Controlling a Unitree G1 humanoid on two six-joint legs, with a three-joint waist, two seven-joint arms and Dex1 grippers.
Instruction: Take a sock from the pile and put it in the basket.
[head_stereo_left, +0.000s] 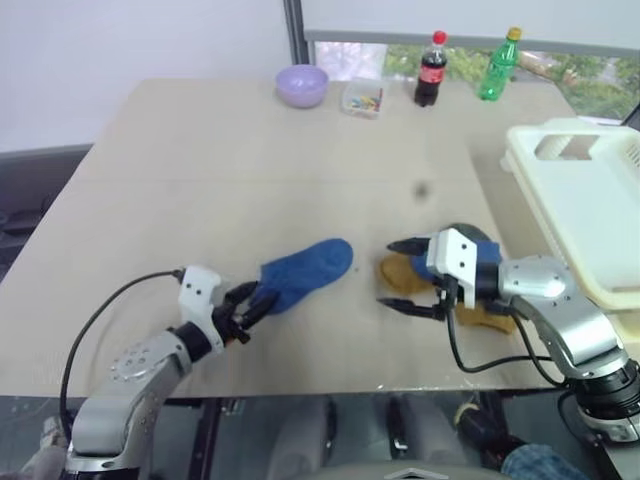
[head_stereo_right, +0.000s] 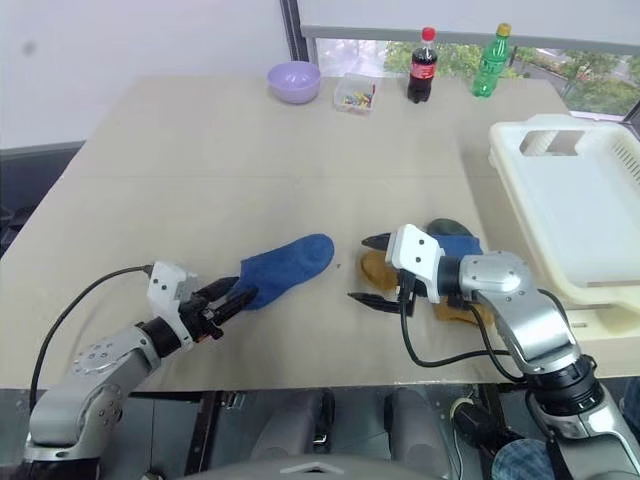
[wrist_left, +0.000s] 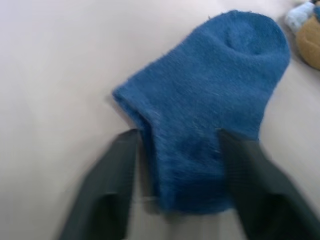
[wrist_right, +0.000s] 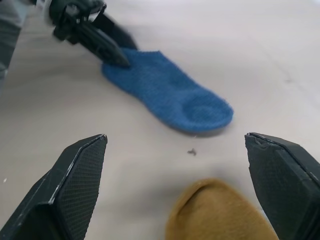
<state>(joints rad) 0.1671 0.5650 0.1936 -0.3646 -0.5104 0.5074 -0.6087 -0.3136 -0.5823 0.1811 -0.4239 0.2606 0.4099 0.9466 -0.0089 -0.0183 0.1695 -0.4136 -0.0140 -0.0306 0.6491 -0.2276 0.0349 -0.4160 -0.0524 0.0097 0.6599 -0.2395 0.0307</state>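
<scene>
Fingers (wrist_left: 115, 185) of the left gripper (head_stereo_left: 245, 305) straddle the cuff end of the sock (head_stereo_left: 305, 273), one on each side of the knit with fabric between them; they are partly closed around it, but whether they actually pinch it I cannot tell, since the sock lies flat on the table (head_stereo_left: 200, 170) with no lift or bunching visible. Right gripper (head_stereo_left: 405, 278) stands wide open and empty, pointing across toward the sock's toe, just beside the pile (head_stereo_left: 470, 290), where a mustard-yellow sock (wrist_right: 220, 215) lies under its fingers and a bit of blue and dark fabric shows behind the wrist. The sock sits apart from the pile, out in the open near the table's front edge, toe toward the pile. The basket (head_stereo_left: 580, 200) is at the table's right side, well apart from the sock. Handling judgement: fuzzy soft knit, very light, fully limp, nothing fragile; it should drape and dangle once lifted. The pile of the knit should give decent friction against the pads, so slip risk looks low if enough fabric is caught. Best hold is probably the doubled cuff edge where the left fingers already stand, biting deep enough to take both layers, not just surface fuzz
</scene>
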